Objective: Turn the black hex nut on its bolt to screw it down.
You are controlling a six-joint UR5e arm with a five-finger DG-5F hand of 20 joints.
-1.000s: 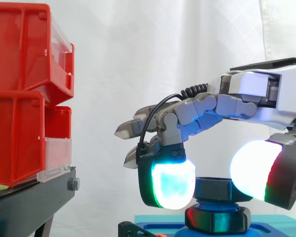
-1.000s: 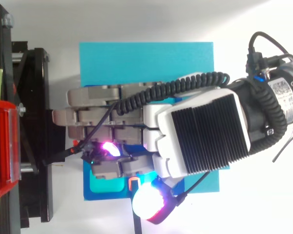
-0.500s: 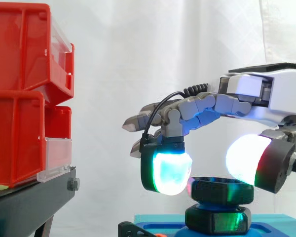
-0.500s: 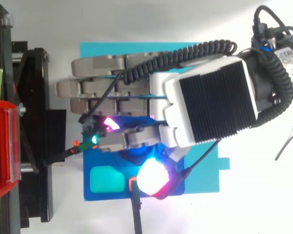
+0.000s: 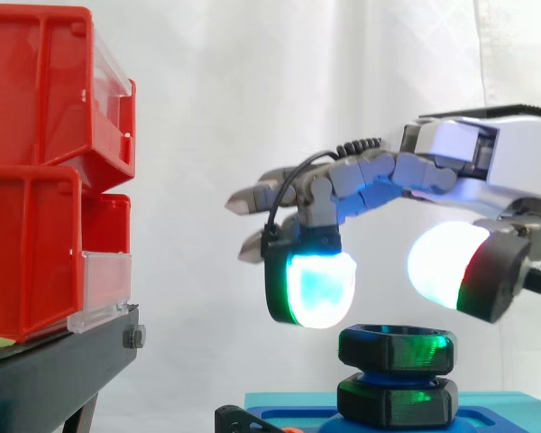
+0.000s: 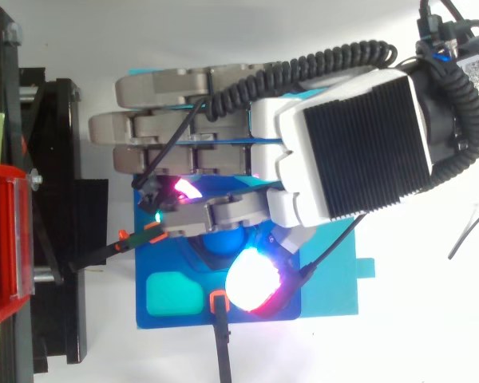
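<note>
The black hex nut [image 5: 397, 347] is seen on its bolt [image 6: 222, 241], raised above a second black hex piece [image 5: 397, 401] with a narrow gap left between the two, and the whole stack is carried on the blue base plate [image 6: 169, 259]. The nut is no longer flanked by the hand [image 5: 496, 158]. A second ago the glowing pads were set low on either side of the stack; now they have been lifted clear. The cyan fingertip pad [image 5: 317, 289] is held above and to the left of the nut, and the white thumb pad [image 5: 446, 266] above and to its right. The hand is spread wide and nothing is held in it. The nut is therefore judged to have been released after a turn, and a fresh grip is probably needed before it can be screwed down further. The red bins [image 5: 36, 180] on the black stand [image 5: 54, 374] are left well apart to the left.
</note>
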